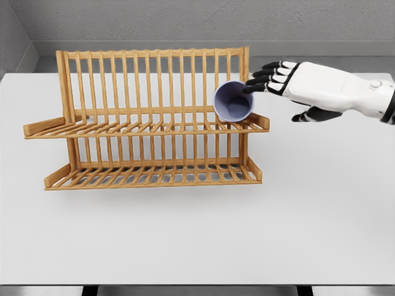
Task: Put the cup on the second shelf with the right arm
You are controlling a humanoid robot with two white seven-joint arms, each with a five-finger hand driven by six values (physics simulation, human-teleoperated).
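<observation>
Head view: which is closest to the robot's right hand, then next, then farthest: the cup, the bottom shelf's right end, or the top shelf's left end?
From the right hand:
1. Cup, at its fingertips.
2. Bottom shelf's right end, below the cup.
3. Top shelf's left end, far left.

Bright, even, soft light across a clean simulator render.

The white bench (197, 234) is evenly lit with no glare, and the wooden dish rack (148, 117) casts only a faint, diffuse shadow just beneath its lower shelf, suggesting light from overhead. The whole frame is sharp from edge to edge, with straight lines undistorted; slight softness shows only along the rack's thin slats.
</observation>
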